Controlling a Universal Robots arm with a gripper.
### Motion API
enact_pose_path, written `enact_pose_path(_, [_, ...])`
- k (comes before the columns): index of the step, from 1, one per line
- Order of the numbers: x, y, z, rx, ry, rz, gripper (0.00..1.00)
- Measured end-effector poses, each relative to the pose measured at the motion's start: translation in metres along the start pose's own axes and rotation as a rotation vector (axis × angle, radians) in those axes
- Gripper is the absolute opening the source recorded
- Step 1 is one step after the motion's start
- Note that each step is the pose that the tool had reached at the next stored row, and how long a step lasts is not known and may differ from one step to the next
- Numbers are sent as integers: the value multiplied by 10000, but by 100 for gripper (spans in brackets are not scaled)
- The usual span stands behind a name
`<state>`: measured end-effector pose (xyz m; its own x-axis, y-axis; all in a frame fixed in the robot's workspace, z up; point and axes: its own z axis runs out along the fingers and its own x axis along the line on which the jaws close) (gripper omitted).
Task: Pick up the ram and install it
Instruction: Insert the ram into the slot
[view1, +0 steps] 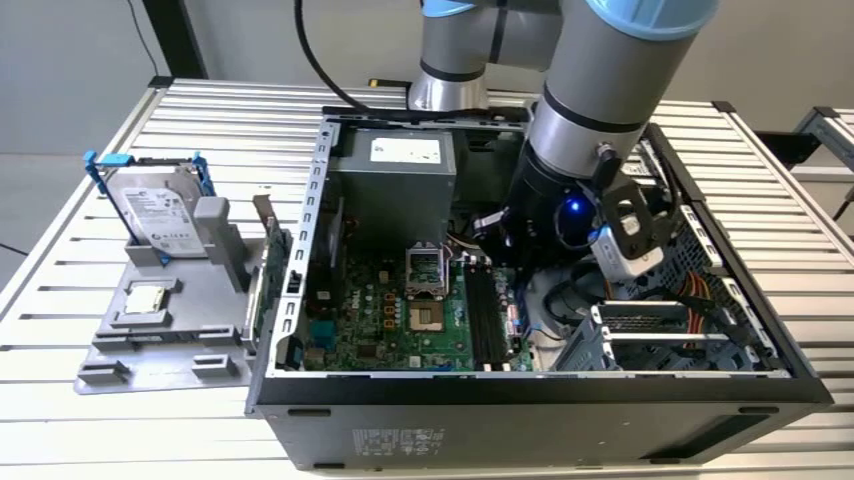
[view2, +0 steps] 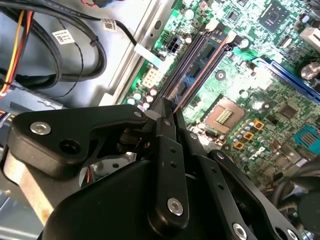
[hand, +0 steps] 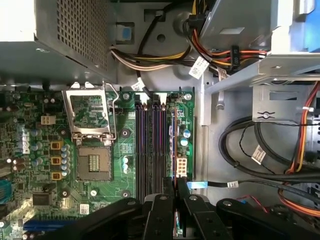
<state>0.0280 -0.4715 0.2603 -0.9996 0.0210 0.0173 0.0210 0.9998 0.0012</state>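
The ram (hand: 173, 150) shows edge-on as a thin strip running straight out from the gripper (hand: 175, 187). Its long axis is parallel to the dark memory slots (hand: 150, 150) and it lies over the slot on the outer edge of that bank. In the second wrist view the same thin edge (view2: 200, 75) leads away from the gripper (view2: 167, 112) along the slot. Whether it is seated or only resting above the slot, I can't tell.

The jaws are drawn narrow and appear pinched on the near end of the stick.

Beyond the slots from the gripper's side lies the bare processor socket (hand: 93, 165) on the motherboard (hand: 30, 165).

From across the room, the gripper (view1: 514, 255) is down inside the open computer case (view1: 534, 390). Well away from it, outside the case, a grey tray (view1: 160, 340) holds a hard drive (view1: 154, 215) and a processor chip (view1: 147, 298).
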Motion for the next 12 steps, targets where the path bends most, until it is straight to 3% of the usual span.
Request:
enact_pose_path(4, [0,5,67,1,-18,-7,0])
enact_pose_path(12, [3,7,104,-1,-39,-27,0])
